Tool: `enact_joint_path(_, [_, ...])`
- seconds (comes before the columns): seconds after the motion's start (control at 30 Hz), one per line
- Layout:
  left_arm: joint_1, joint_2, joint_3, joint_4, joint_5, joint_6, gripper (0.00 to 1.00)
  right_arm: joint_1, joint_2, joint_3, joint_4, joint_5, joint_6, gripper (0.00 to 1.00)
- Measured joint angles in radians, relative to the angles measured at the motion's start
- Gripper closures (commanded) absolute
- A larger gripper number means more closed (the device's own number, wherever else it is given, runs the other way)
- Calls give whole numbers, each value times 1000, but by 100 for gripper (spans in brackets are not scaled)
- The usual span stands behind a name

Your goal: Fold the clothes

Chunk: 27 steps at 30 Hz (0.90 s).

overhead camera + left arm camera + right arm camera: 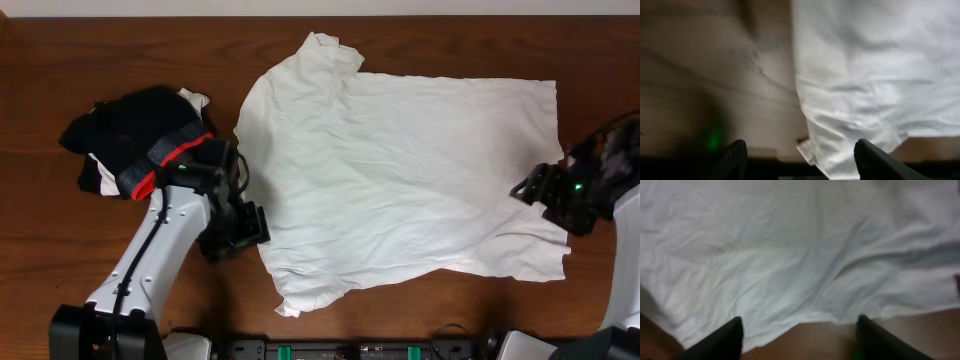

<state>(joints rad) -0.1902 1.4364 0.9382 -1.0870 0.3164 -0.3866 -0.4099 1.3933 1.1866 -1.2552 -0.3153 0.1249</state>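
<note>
The left pincer (243, 228) stands with its two fingers (735, 157) spread wide and nothing caught between them. It hovers low at the left edge of the white T-shirt (400, 180), just beside the lower sleeve. In its own wrist camera a corner of the cloth (865, 75) reaches down into the gap between the fingers. I can't tell whether either finger actually touches it. To the left of that corner is bare brown surface (715, 75).

The right pincer (525, 188) is spread about as wide, also gripping nothing. It sits at the shirt's right edge, along the hem, with its tips pointing in over the fabric. From its wrist camera the wrinkled cloth (790, 255) fills most of the view, and the hem runs across between the two fingers (720, 340); whether they touch the cloth is not clear.

The T-shirt lies opened out flat in the middle of the wooden surface (450, 40), plain white side up, neck to the left, one sleeve toward the far edge and one toward the near edge. No lettering shows. Left of it, near the left arm, is a heap of black garments (135, 125) with a grey-and-red band (165, 160).
</note>
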Motion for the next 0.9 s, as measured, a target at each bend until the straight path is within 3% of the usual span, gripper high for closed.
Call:
enact_joint_path(0.37, [-296,-1,-188,24,123,-203,28,29,0,-1,8,49,24,25])
enact_joint_path(0.53, [-406,-1,-267,146,154,-276,29,29,0,-1,25,55,25,25])
enact_joint_path(0.7, [-434,-1,-275,246,155,-303,35,29,0,-2,35,55,25,25])
enact_joint_path(0.77, [-434,-1,-275,275,146,-315,50,29,0,-2,37,55,25,25])
enact_joint_path(0.9, [-433,-1,-275,272,145,-326,92,29,0,-2,37,55,25,25])
